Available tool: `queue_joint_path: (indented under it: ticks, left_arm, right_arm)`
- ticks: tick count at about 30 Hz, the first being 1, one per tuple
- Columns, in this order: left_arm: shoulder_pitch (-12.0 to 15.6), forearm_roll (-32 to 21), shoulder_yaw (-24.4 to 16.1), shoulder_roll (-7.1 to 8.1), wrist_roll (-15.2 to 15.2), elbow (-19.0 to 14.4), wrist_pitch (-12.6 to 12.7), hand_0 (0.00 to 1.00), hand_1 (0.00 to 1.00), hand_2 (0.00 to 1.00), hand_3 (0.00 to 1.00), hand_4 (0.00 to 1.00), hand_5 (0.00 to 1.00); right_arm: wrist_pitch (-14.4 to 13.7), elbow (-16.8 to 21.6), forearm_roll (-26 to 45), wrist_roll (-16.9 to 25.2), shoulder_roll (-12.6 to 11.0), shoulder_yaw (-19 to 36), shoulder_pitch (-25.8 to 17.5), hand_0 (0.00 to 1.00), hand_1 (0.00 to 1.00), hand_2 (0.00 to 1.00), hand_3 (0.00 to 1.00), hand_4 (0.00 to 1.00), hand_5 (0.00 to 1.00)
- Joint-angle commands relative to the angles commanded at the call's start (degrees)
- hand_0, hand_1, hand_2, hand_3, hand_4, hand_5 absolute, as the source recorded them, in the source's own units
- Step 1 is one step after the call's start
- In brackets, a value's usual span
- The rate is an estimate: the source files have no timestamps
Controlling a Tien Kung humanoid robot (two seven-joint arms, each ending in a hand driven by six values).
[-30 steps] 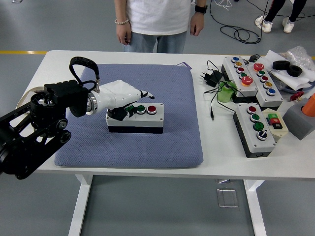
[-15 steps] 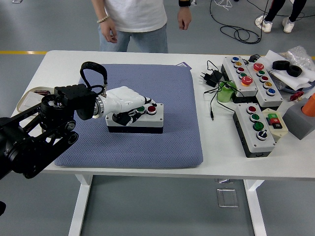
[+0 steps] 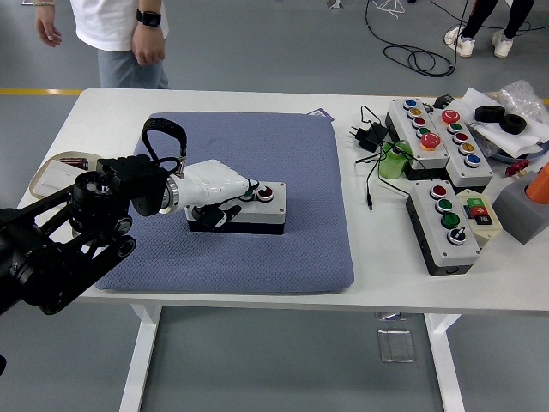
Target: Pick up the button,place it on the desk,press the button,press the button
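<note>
A grey button box (image 3: 257, 209) with a black base lies on the blue pad (image 3: 283, 245), near the pad's middle. Its red button (image 3: 265, 192) shows at the right end. My left hand (image 3: 225, 190), white on a black arm, lies over the box's left part. Its fingers are curled down on the top, with the fingertips (image 3: 250, 185) where the green button is, just left of the red one. The thumb (image 3: 225, 215) hangs at the box's front face. The box rests flat on the pad. The right arm is out of view.
More button boxes (image 3: 444, 225) (image 3: 436, 129) lie on the white table (image 3: 377, 275) at the right, with black cables and a plug (image 3: 369, 135). A grey block (image 3: 523, 210) and clutter sit at the far right. A person (image 3: 120, 34) stands at the far left corner.
My left hand lowered onto the box and its fingers curled over the green button, which is now covered. The person walked from the top middle to the top left.
</note>
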Motion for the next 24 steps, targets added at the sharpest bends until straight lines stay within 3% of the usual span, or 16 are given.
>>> queue_joint_path:
  ticks: [8, 14, 20, 24]
  left_arm:
    - [-0.01, 0.39, 0.61, -0.07, -0.34, 1.31, 1.61, 0.037, 0.002, 0.023, 0.889, 0.278, 0.002]
    - [0.71, -0.16, -2.29, 0.16, -0.12, -0.48, 3.91, 0.038, 0.002, 0.023, 0.891, 0.279, 0.002]
    - [2.73, -4.58, -7.70, 0.60, -0.71, -2.34, 12.28, 0.039, 0.002, 0.023, 0.904, 0.273, 0.002]
    - [4.24, -11.95, -12.68, 0.94, -1.18, -1.76, 18.91, 0.039, 0.002, 0.025, 0.908, 0.273, 0.002]
  right_arm:
    - [-0.04, 0.00, 0.30, 0.01, -0.01, -0.16, 0.06, 0.650, 0.638, 0.668, 0.581, 0.380, 0.241]
    - [0.01, 0.00, -0.28, -0.01, 0.04, 0.25, -0.03, 0.650, 0.639, 0.668, 0.582, 0.381, 0.241]
    - [0.01, 0.00, -0.42, -0.05, 0.11, 0.40, -0.15, 0.651, 0.639, 0.668, 0.582, 0.380, 0.241]
    - [0.07, 0.00, -0.55, -0.05, 0.14, 0.46, -0.22, 0.652, 0.638, 0.670, 0.582, 0.381, 0.241]
